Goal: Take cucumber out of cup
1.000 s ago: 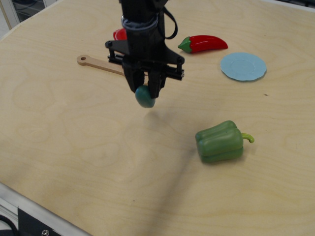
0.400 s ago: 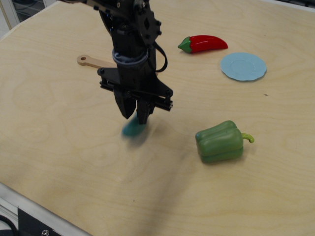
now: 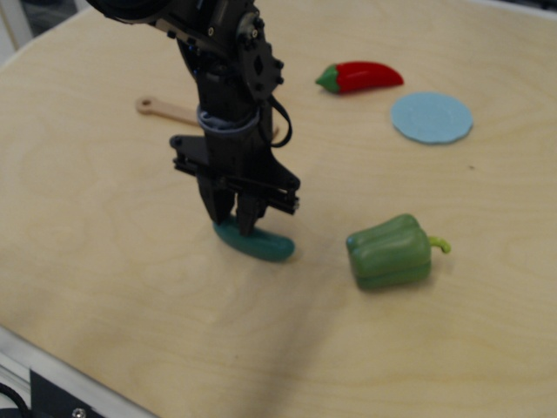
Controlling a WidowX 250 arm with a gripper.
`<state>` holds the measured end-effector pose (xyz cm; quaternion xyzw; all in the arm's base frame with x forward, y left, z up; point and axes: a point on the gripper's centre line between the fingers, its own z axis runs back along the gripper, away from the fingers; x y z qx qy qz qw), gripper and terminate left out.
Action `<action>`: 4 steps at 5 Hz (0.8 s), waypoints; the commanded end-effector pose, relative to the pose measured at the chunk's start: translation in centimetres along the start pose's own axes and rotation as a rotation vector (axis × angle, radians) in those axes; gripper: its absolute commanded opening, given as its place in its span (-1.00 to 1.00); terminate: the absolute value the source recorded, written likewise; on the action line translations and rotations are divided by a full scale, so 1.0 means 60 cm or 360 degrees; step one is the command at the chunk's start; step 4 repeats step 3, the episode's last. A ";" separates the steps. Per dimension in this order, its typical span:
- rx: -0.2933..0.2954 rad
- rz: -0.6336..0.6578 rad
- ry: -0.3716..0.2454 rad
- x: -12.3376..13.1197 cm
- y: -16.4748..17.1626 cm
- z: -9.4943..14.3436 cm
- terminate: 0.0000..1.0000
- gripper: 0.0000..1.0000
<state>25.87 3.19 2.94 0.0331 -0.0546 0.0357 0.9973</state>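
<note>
One cucumber [image 3: 257,244] lies flat on the bench [image 3: 104,261], on bare wood, and it is clearly not inside any cup. No red cup is seen here; the arm may cover it, so I cannot say where it stands. The hand [image 3: 235,225] is directly above the left end of the cucumber, with its fingertips at that end or touching it. The two fingers are close to each other, but from this angle I cannot tell if they pinch the cucumber or are already loose around it.

By my judgement the main part of the task is done, because the cucumber rests on the bench. What is left is small: to let go, if this is not done yet, and to lift the hand away.

Near to the right is a green bell pepper [image 3: 390,252], apart from the cucumber. Farther back are a red pepper [image 3: 361,77], a light-blue plate [image 3: 432,117] and a wooden spoon handle [image 3: 161,109].
</note>
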 end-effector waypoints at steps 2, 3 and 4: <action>-0.0029 0.0104 -0.0132 0.023 0.025 0.070 -1.00 1.00; -0.0010 0.0150 -0.0189 0.033 0.031 0.097 1.00 1.00; -0.0010 0.0150 -0.0189 0.033 0.031 0.097 1.00 1.00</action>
